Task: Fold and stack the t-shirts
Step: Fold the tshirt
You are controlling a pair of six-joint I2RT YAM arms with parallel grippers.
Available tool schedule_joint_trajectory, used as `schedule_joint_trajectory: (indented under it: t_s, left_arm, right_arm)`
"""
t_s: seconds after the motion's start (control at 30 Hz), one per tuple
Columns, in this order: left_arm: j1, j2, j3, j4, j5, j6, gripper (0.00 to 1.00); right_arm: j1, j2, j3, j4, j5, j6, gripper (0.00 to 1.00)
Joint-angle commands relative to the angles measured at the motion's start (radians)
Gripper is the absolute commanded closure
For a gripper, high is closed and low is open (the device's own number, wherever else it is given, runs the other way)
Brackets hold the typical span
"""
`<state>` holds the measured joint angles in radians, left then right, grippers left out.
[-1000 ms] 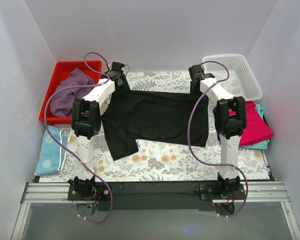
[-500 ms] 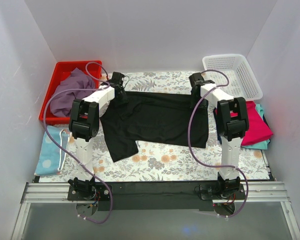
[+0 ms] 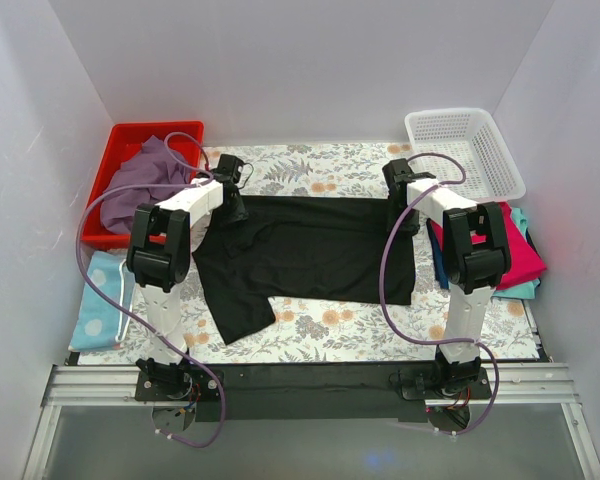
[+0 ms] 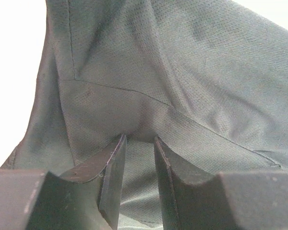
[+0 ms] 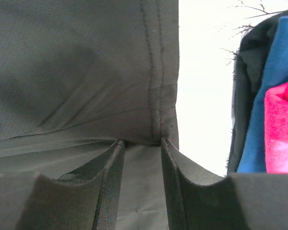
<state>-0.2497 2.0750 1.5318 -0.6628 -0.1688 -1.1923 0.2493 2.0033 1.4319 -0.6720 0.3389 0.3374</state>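
Note:
The large black t-shirt lies spread on the floral mat, with one sleeve trailing toward the front left. My left gripper is shut on the shirt's far left corner, and black cloth is pinched between its fingers. My right gripper is shut on the far right hem, with the seam held at its fingertips. The dusty purple t-shirt is heaped in the red bin. Folded magenta, teal and dark blue t-shirts are stacked at the right, and they also show in the right wrist view.
The red bin stands at the back left and a white basket at the back right. A light blue dotted cloth lies at the left edge. White walls close in the sides and back.
Both grippers have moved toward the near side, dragging the black shirt's far edge with them. The shirt now lies lower on the mat.

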Motion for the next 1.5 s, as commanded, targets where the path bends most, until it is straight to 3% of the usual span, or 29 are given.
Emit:
schedule_joint_trajectory:
  t_s: [0.0,0.37,0.53,0.83,1.13,1.47]
  left_arm:
    - [0.01,-0.088,-0.03,-0.058,-0.009,0.007,0.71]
    - [0.01,-0.168,0.028,-0.097,-0.08,0.026,0.72]
    - [0.01,-0.182,0.048,-0.034,0.023,0.016,0.71]
    - [0.01,-0.076,0.131,-0.031,0.14,0.002,0.69]
    - [0.01,0.023,0.126,-0.003,0.091,-0.006,0.69]
    - [0.012,0.076,0.139,-0.046,0.034,-0.016,0.69]
  right_arm:
    - [-0.004,-0.011,-0.027,-0.014,0.046,0.006,0.59]
    - [-0.004,-0.06,0.038,-0.034,0.123,0.018,0.6]
    - [0.004,-0.084,0.076,-0.038,0.066,0.035,0.61]
    - [0.028,-0.049,0.205,-0.037,-0.055,0.028,0.6]
    - [0.061,0.083,0.301,-0.035,-0.06,0.009,0.6]
    - [0.061,0.153,0.191,-0.026,-0.025,0.029,0.6]
